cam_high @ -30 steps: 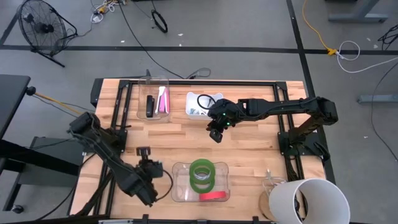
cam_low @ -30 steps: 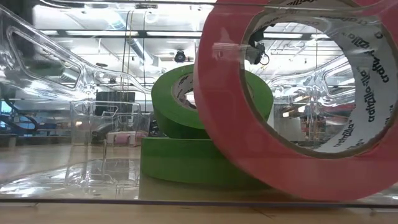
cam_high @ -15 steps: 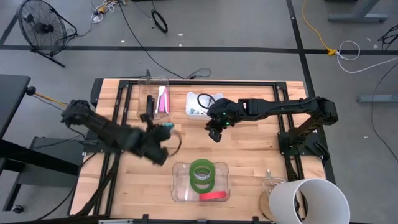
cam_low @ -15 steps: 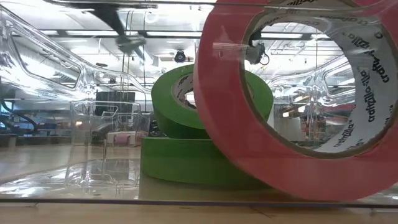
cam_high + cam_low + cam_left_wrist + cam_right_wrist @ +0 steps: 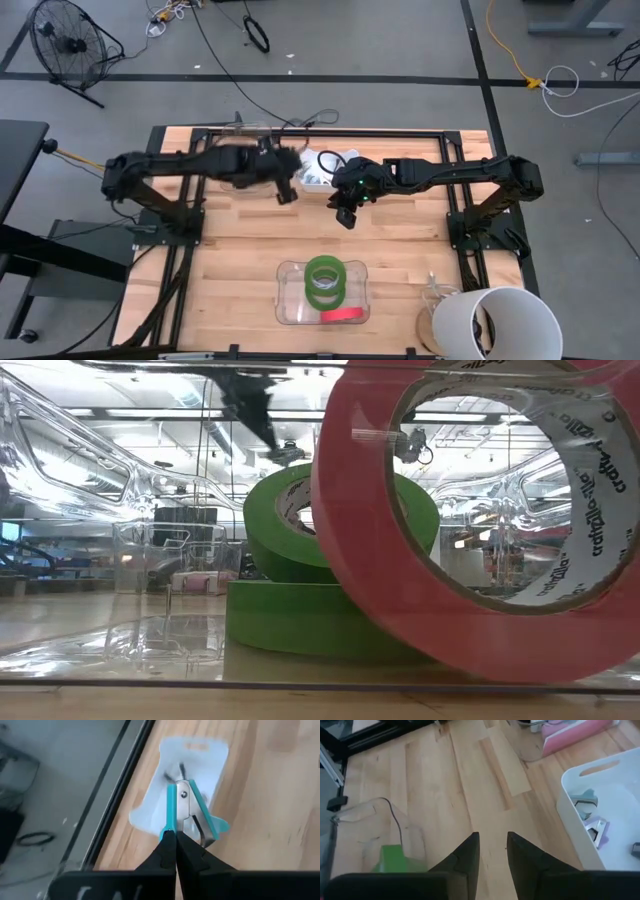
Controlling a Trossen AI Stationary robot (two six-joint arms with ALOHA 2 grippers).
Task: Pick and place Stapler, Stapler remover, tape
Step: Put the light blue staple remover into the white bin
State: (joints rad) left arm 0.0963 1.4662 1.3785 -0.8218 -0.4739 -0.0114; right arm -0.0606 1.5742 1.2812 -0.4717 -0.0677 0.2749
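My left gripper (image 5: 287, 193) hangs over the far middle of the table, just left of the white tray (image 5: 340, 158), shut on a teal staple remover (image 5: 192, 805). My right gripper (image 5: 345, 215) is open and empty above the table's middle, near the tray's front; its fingers (image 5: 470, 855) show bare wood between them. In the clear bin (image 5: 290, 305) at the front, one green tape roll (image 5: 300, 620) lies flat, a second green roll (image 5: 285, 525) leans on it, and the red roll (image 5: 480, 520) stands on edge against them. A pink stapler (image 5: 575, 732) lies in the other clear bin, left of the white tray. My left gripper pinches the staple remover between its two fingers (image 5: 167, 852) at the near end of one teal handle (image 5: 170, 822). The remover sticks out ahead of the fingertips, lifted clear, over the white tray (image 5: 200, 750) and the wood beside it.
The white tray holds more small staple removers (image 5: 592, 827). A clear bin stands at the far left, under my left arm (image 5: 210, 165). A white bucket (image 5: 490, 320) stands at the front right corner. Black frame rails (image 5: 190, 200) run along the table's sides.
My left gripper has swung from the table's front left toward the far edge and right, to the white tray, carrying the teal staple remover clear of the table. My right arm has kept still.
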